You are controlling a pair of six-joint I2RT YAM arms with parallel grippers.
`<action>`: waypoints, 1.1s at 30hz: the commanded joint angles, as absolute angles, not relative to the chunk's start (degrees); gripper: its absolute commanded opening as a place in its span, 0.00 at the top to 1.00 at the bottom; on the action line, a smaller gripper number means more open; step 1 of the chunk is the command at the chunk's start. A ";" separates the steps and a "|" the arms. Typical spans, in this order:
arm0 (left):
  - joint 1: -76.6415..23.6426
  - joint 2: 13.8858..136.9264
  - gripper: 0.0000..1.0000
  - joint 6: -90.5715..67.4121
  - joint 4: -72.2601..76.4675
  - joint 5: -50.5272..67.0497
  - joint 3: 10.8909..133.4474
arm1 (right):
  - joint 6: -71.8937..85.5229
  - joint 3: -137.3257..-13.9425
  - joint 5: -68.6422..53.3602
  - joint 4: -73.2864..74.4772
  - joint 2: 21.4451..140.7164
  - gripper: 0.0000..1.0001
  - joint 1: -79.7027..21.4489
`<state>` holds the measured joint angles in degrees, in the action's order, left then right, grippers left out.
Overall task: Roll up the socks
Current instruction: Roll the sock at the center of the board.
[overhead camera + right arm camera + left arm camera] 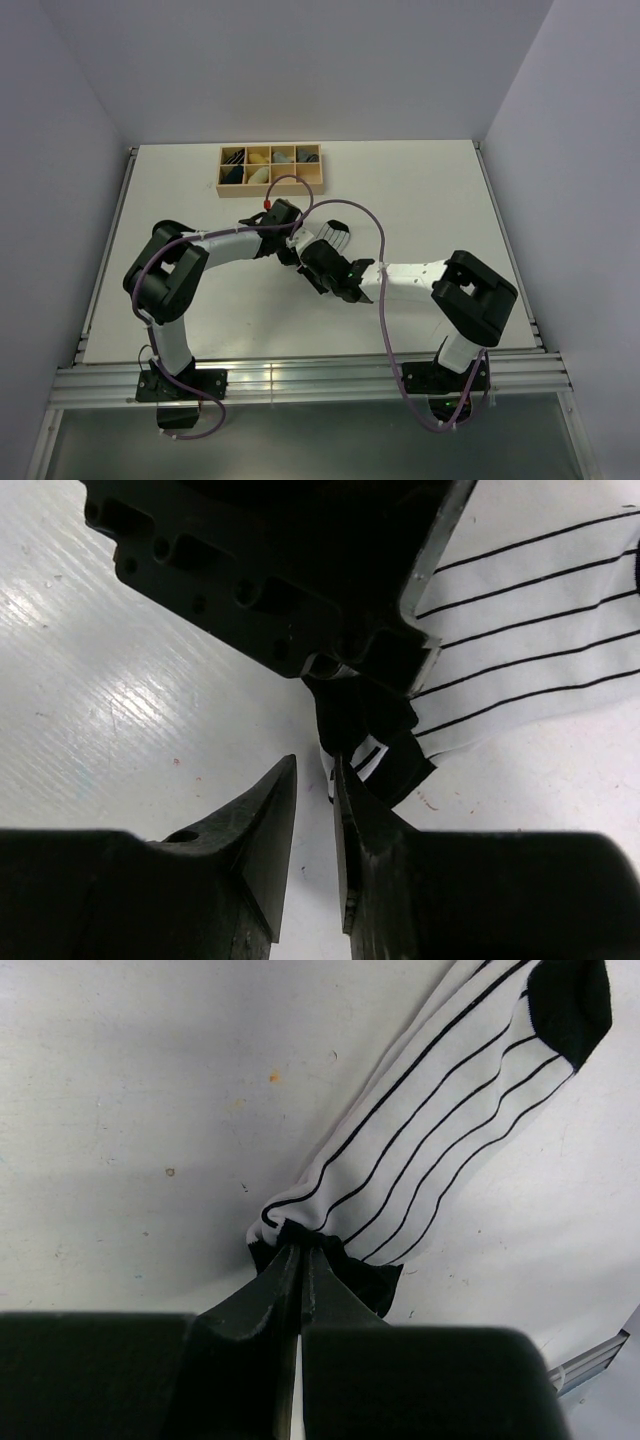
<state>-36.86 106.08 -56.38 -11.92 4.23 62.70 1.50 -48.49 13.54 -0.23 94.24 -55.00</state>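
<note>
Between the fingertips of the left gripper (298, 1252): no gap, jaws clamped on the black cuff end of the white striped sock (440, 1110). Just beside it, right gripper (314, 772) with jaws parted by a narrow slit, nothing seen between them, tips close against a fold of black fabric (368, 725) with white bands, hanging under the left gripper's body. Likely the striped sock's own black cuff, bunched at the pinch, though hard to say for certain. Outward from the pinch: striped sock stretched flat and full length on the white table (120, 1110), black toe at the far end, no turn of a roll anywhere along it. Farther back, well apart from both arms, wooden tray (270, 194) with sock rolls in its compartments. By the look of things, early in the task: one end gathered and gripped, rolling itself not yet begun, tucking and finishing all left to do.
</note>
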 commanded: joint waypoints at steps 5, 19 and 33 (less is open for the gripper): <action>-37.09 108.46 0.92 -53.96 -17.14 3.08 62.75 | 0.62 -51.06 15.56 -1.05 95.18 0.69 -55.46; -37.09 108.81 0.93 -53.79 -17.40 3.52 62.84 | 0.62 -50.80 17.14 -1.76 95.10 0.68 -55.46; -37.09 108.90 0.93 -53.53 -17.67 3.69 62.93 | -1.58 -51.77 17.84 -2.20 95.27 0.66 -55.46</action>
